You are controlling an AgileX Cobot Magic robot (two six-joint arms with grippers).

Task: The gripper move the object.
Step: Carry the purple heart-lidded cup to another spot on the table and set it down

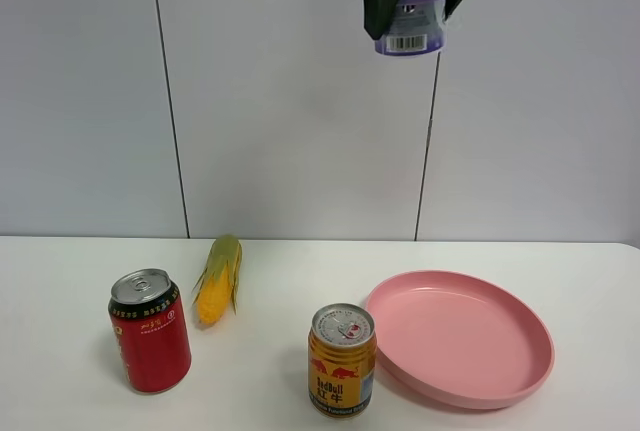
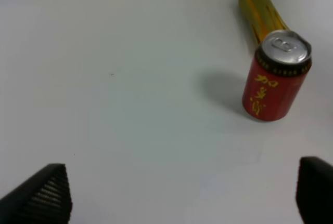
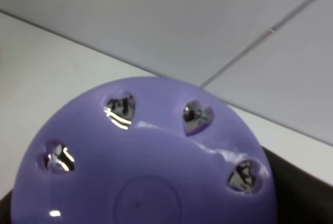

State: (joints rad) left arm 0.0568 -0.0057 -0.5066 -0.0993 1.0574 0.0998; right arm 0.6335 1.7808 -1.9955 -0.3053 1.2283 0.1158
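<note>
purple-lidded, barcode-labelled object (image 1: 408, 39) is clasped by right pincer (image 1: 412, 11), above red bull can (image 1: 342, 361).

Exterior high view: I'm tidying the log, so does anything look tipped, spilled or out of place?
Nothing looks spilled or damaged. Only the purple-lidded container stands out: the right gripper holds it high above the table. The red can and Red Bull can stand upright; the corn lies flat.
</note>
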